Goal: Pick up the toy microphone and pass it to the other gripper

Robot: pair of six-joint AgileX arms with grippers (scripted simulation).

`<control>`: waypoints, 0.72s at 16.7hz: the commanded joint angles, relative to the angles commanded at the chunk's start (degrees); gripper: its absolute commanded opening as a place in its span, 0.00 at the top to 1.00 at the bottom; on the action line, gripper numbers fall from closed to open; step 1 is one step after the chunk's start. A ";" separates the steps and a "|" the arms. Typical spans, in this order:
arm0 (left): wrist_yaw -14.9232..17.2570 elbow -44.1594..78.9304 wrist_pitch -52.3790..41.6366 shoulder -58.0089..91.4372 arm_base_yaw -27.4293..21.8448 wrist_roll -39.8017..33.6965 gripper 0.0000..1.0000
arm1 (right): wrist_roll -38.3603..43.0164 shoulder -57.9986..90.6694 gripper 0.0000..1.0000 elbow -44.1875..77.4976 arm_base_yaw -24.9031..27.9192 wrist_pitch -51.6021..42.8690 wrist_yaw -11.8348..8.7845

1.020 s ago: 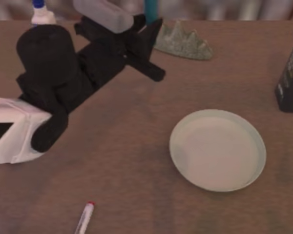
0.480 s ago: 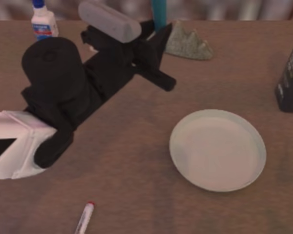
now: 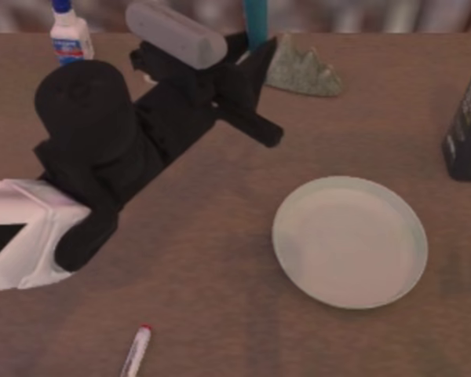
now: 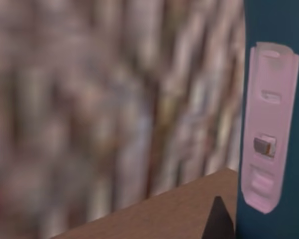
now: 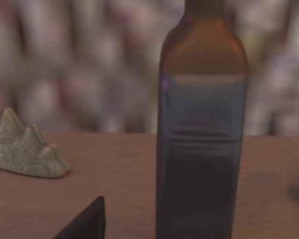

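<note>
Change: between a second ago and half a second ago my left arm swings toward the bench's far middle, carrying the microphone with it; since then nothing moves, so I judge it is pausing at a hand-over spot.
Left hand (image 3: 255,75): at the far edge of the bench, closed on the toy microphone (image 3: 256,20), whose teal handle stands upright and runs out of the top view; the left wrist view shows its pink button strip (image 4: 266,127) close up.
Right hand: not in the top view; whether it is wide or narrow I cannot tell.
Plate (image 3: 349,240): pale, on the right half, well apart from the left hand.
Dark bottle (image 5: 202,134): close before the right wrist camera, the nearest obstacle, I judge.
Grey rock ornament (image 3: 302,69): just beside the left hand.
Glue bottle (image 3: 69,33): far left corner.
Marker (image 3: 136,350): near edge, out of the way.
</note>
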 joint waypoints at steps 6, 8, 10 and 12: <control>0.00 0.00 0.00 0.00 0.00 0.00 1.00 | -0.78 19.39 0.00 12.05 11.55 6.84 -0.78; 0.00 0.00 0.00 0.00 0.00 0.00 1.00 | -1.00 28.75 0.00 17.82 16.48 10.39 -1.10; 0.00 0.00 0.00 0.00 0.00 0.00 1.00 | -1.26 38.27 0.00 23.70 21.38 14.07 -1.44; 0.00 0.00 0.00 0.00 0.00 0.00 1.00 | -1.61 47.20 0.00 29.26 26.02 17.53 -1.75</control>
